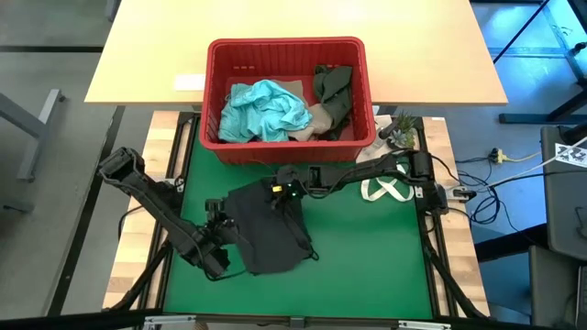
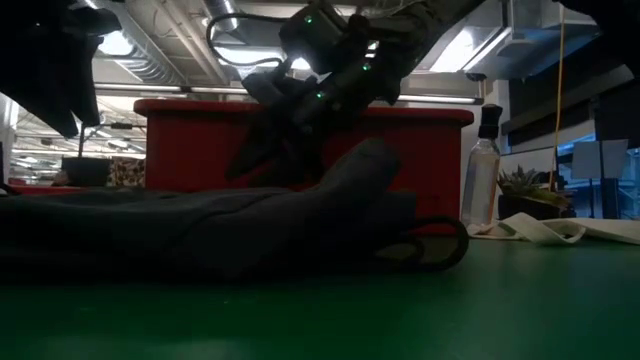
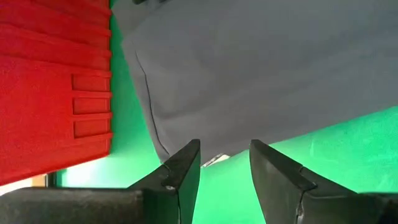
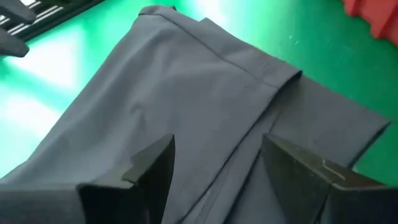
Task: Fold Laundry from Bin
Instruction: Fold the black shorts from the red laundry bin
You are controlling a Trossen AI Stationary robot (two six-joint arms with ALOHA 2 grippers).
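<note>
A dark grey garment [image 1: 271, 236] lies partly folded on the green mat [image 1: 367, 266], its hemmed edges showing in the right wrist view [image 4: 205, 81]. My left gripper [image 1: 216, 242] stands open at the garment's left edge, with bare mat between its fingers [image 3: 224, 149]. My right gripper [image 1: 281, 189] is open above the garment's far part [image 4: 217, 146] and slants down at it. The red bin [image 1: 284, 43] at the table's far side holds a teal garment [image 1: 266, 108], a beige one [image 1: 316, 119] and an olive one [image 1: 335, 92].
A white cloth bag with loop handles [image 1: 385, 190] lies on the mat to the right of the garment. A small plant [image 1: 401, 130] and a spray bottle [image 2: 482, 165] stand at the far right corner. The bin's near wall [image 3: 50, 81] is close to my left gripper.
</note>
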